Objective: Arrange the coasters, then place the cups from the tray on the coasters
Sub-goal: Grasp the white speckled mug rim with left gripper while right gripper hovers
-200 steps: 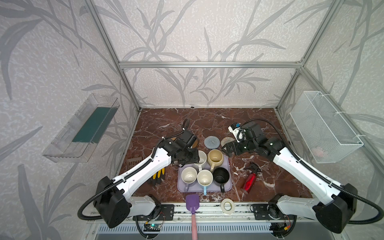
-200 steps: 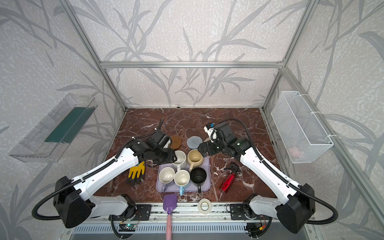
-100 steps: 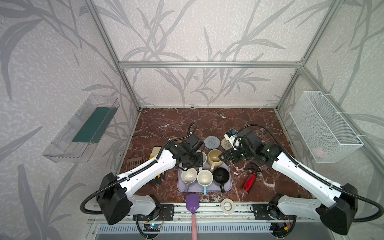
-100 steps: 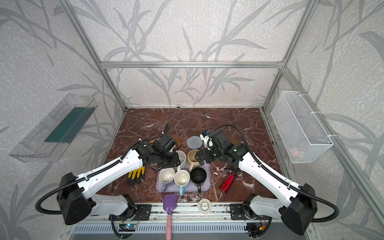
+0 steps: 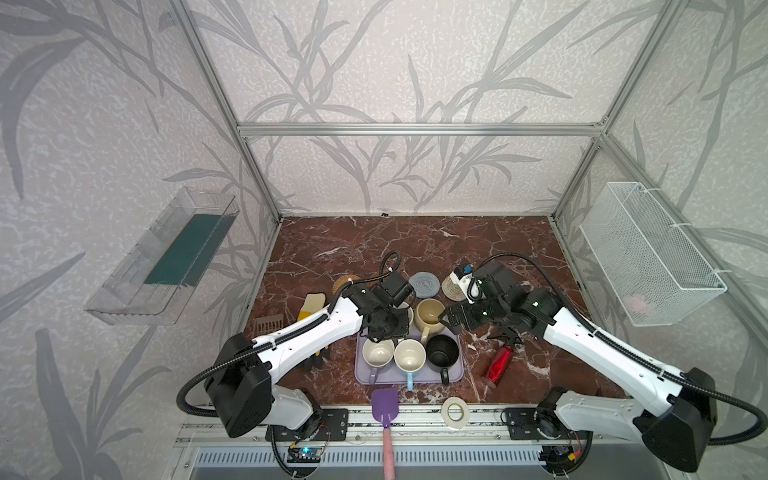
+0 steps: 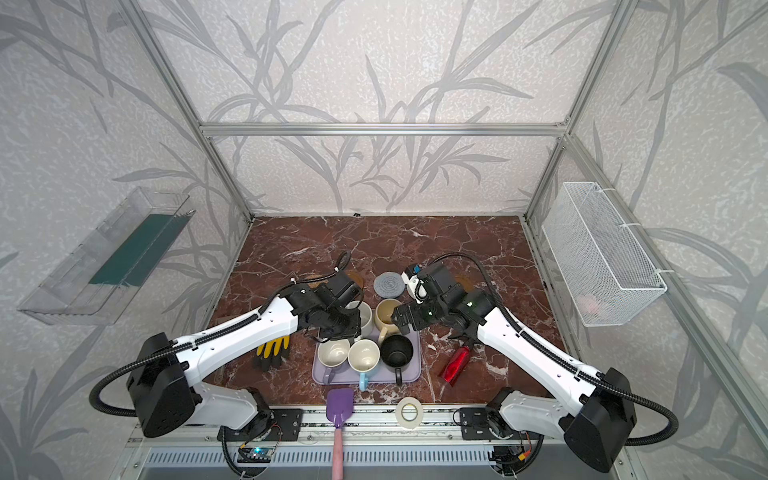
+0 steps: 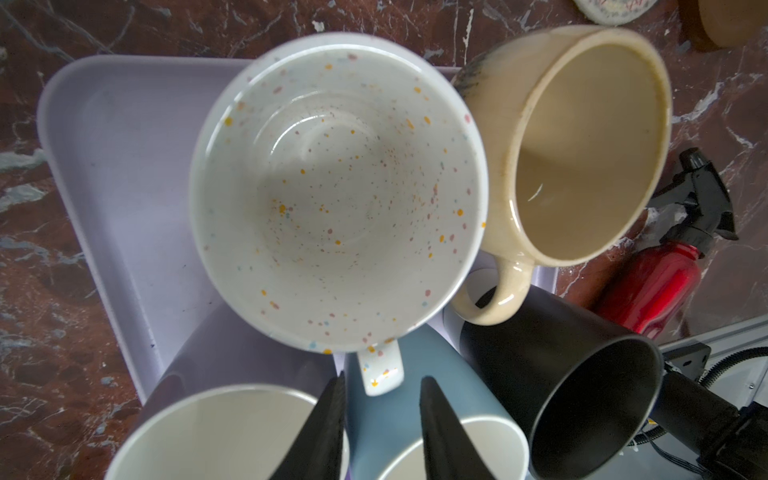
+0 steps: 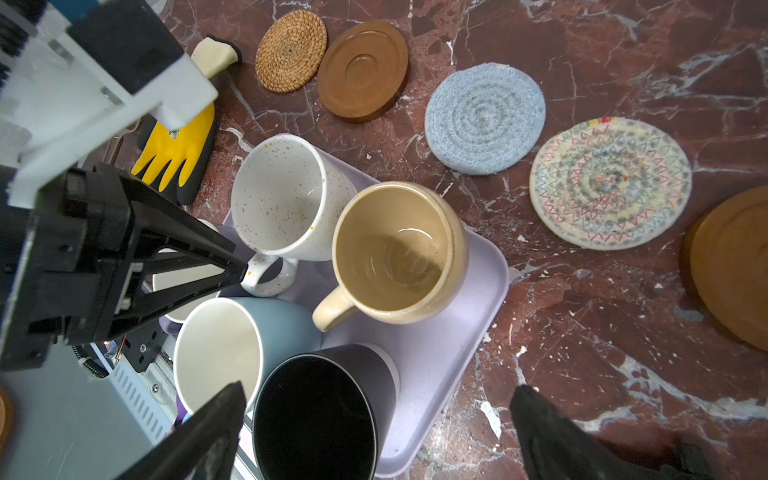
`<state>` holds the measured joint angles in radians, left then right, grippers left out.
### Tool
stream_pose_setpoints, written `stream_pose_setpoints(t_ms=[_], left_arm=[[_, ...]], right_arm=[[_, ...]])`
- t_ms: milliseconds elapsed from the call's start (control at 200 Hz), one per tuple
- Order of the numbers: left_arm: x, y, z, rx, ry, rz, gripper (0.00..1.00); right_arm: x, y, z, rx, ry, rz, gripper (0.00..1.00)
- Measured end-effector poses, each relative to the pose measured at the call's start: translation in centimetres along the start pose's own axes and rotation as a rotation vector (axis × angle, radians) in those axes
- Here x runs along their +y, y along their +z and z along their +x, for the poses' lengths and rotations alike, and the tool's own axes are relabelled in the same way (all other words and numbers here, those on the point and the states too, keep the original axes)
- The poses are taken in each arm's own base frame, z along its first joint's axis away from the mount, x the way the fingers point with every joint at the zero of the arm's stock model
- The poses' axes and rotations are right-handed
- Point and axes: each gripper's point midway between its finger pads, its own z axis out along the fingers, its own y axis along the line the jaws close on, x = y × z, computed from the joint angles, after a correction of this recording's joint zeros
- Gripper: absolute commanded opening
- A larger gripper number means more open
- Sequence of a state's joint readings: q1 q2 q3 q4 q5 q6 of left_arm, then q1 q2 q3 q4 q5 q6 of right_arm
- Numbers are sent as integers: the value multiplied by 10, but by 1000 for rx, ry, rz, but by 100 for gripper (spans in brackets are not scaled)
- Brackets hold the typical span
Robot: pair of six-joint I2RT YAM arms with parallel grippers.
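Five cups stand on the lilac tray point(image 8: 457, 332): white speckled point(image 8: 286, 195), cream-yellow point(image 8: 395, 249), light blue point(image 8: 220, 349), black point(image 8: 320, 415) and lilac point(image 7: 232, 357). My left gripper point(image 7: 380, 378) hangs over the tray, its jaws narrowed to either side of the white cup's handle point(image 7: 380, 370), with a gap still showing. The right gripper point(image 8: 376, 399) is wide open and empty above the black cup and the tray's edge. Behind the tray, the coasters lie in a row: orange rattan point(image 8: 291, 50), amber-brown point(image 8: 363, 70), grey-blue point(image 8: 484, 118), beige point(image 8: 610, 183), and a second amber-brown point(image 8: 731, 266).
A red spray bottle point(image 5: 498, 361) lies right of the tray and a yellow glove point(image 6: 274, 349) lies left of it. A purple spatula point(image 5: 384, 405) and a white tape ring point(image 5: 456, 411) sit at the front edge. A wire basket point(image 5: 648, 253) hangs on the right wall.
Both arms moved a little sideways and down near the tray. The left jaws narrowed around the white cup's handle. The right gripper stayed wide open.
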<state>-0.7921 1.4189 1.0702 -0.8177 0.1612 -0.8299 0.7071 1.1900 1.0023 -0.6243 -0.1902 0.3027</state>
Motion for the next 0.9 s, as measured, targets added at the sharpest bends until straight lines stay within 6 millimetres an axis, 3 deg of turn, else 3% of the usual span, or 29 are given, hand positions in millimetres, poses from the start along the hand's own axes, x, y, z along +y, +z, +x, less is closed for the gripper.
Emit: stream_pose_setpoints(t_ms=[775,900], left_arm=[[7,29,0,38,20,-73,32],[7,33,-1,40,26,-77,28]], right_arm=[[11,3,9,-2,-26,-65,99],[10,3,6,1,-39,-55,99]])
